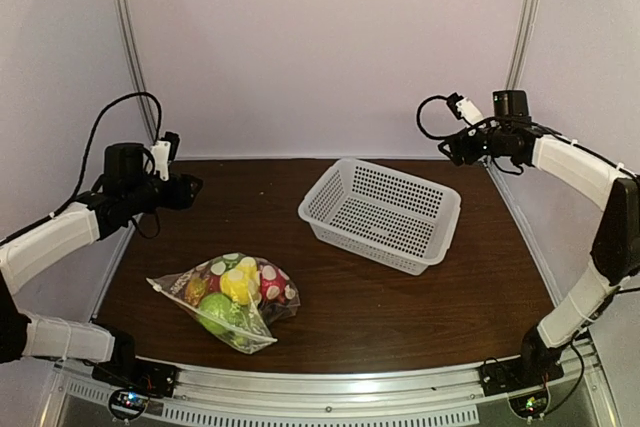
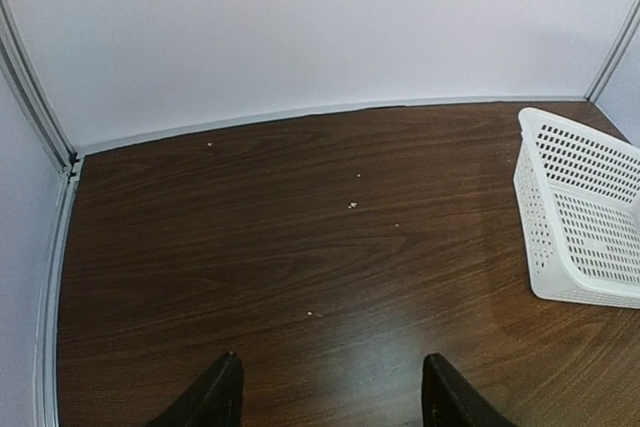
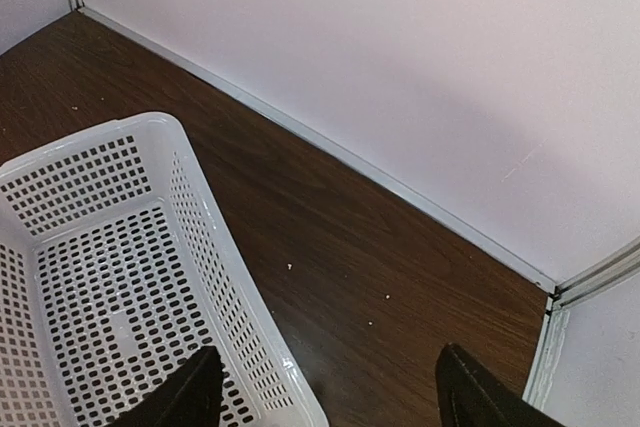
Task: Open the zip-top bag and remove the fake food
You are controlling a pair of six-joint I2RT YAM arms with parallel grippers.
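Observation:
The clear zip-top bag with white dots lies near the table's front left. Inside it show a green apple, a yellow lemon, a red apple and an orange piece. My left gripper hangs raised at the far left, well behind the bag, jaws open and empty; in the left wrist view only bare table lies between them. My right gripper is raised at the far right, open and empty; in the right wrist view it hangs over the basket's corner.
A white perforated basket stands empty at centre right; it also shows in the left wrist view and the right wrist view. White walls enclose the dark wood table at back and sides.

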